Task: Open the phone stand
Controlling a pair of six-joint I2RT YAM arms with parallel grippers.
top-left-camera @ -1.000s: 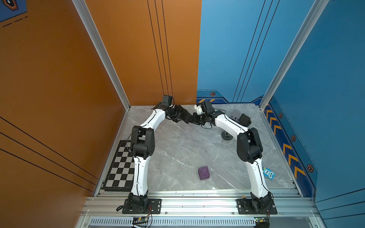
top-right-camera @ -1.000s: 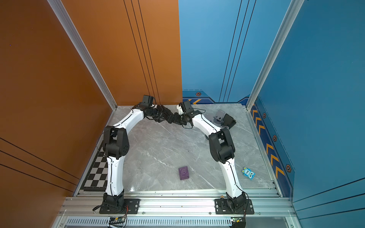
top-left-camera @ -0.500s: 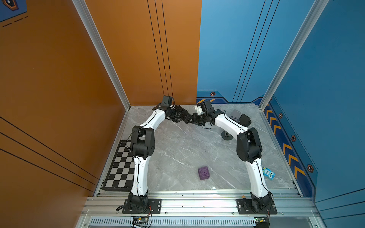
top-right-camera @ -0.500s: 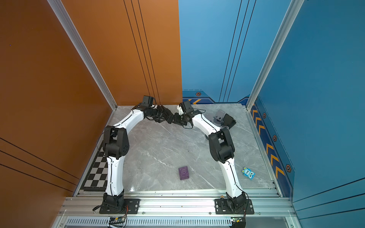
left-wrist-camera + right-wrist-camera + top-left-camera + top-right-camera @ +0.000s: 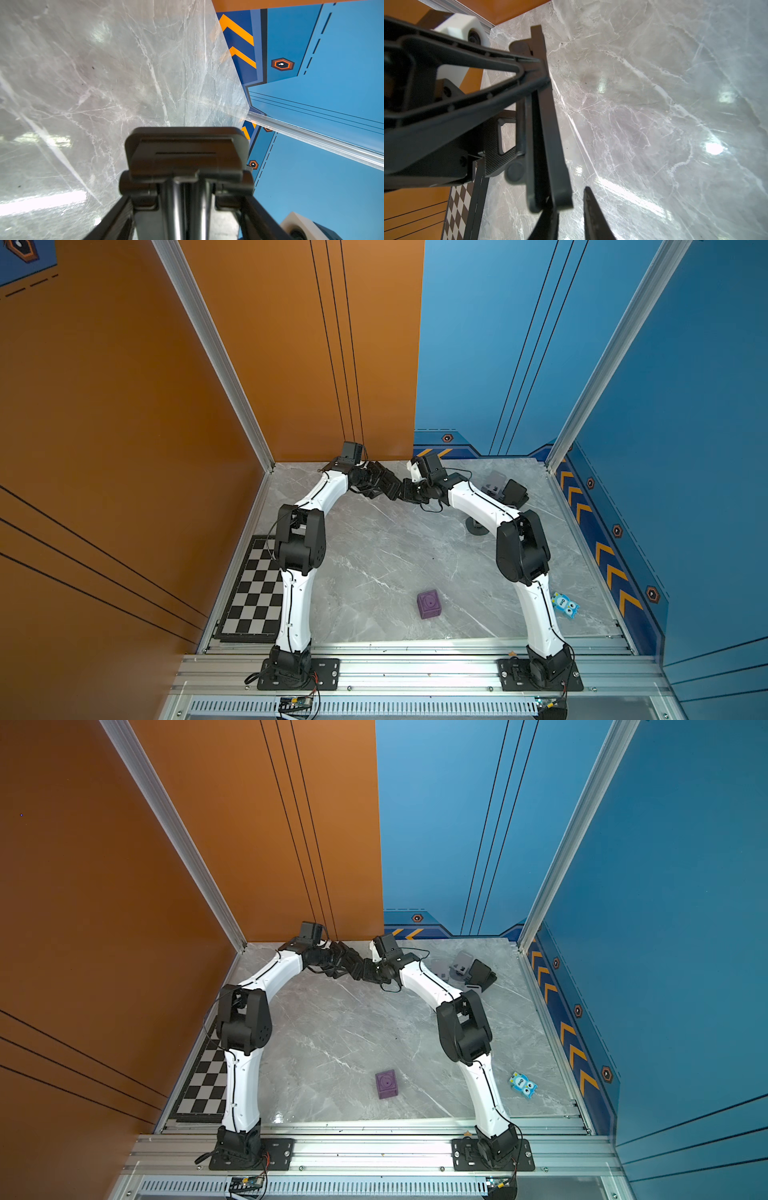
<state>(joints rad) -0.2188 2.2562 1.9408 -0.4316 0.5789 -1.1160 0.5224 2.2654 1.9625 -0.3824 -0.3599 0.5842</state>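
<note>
Stand [image 5: 185, 153] hangs clear of the table [image 5: 654, 104], caught between the two hands where the arms meet at the far side. In a top view the stand [image 5: 398, 491] is only a dark shape at the tips of both. The left hand [image 5: 188, 197] holds it, jaws spread wide over its hinged lower part, with one finger [image 5: 112, 220] against each flank and the flat head pointing away from the palm. The right hand [image 5: 571, 207] faces it from the opposite side with jaws narrow. The free end of the thin outer leaf [image 5: 550, 128] sits at the tip of one finger, while a sliver of table shows between that leaf and the other finger [image 5: 593, 218], so I cannot tell whether anything is pinched. A second leaf [image 5: 529, 166] lies almost flat against the outer one with only a thin wedge of gap between them, so I judge the stand barely opened. It looks like hard, smooth plastic or metal: light, stiff and not fragile, with hinges likely tight enough to resist. Such thin, smooth leaves would slip from the pads easily. The best hold for the right hand therefore seems to be the outer leaf's free end, farthest from the hinge and gripped across its faces, while the left hand clamps the hinged part. A skewed pull may twist the whole thing out of the left grip.
</note>
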